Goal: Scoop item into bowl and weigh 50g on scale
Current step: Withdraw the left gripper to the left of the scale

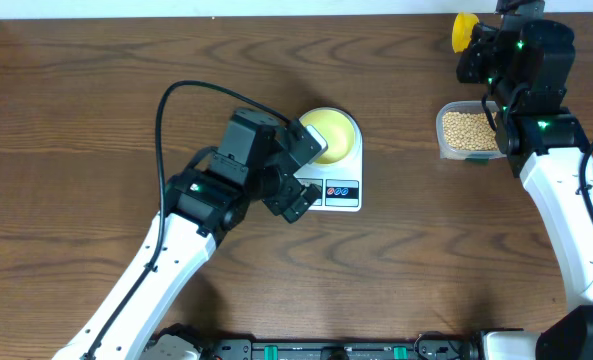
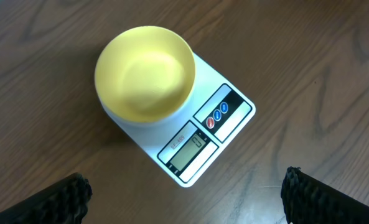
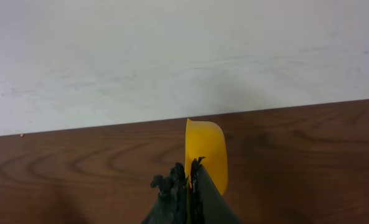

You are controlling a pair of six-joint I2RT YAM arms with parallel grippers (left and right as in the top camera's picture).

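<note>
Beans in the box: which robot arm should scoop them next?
Probably right. The right tool is shut on the yellow scoop, close to the beans. The left tool is open and empty, over by the bowl on the scale.

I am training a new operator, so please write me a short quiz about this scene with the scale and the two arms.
1. True or false: the bowl on the scale is full.
2. What does the right claw grip? A) the scoop B) the bowl C) nothing
3. Where are the beans?

Key:
1. False. The bowl is empty.
2. A. The claw is shut on the scoop.
3. In the clear box, under the right arm.
</note>
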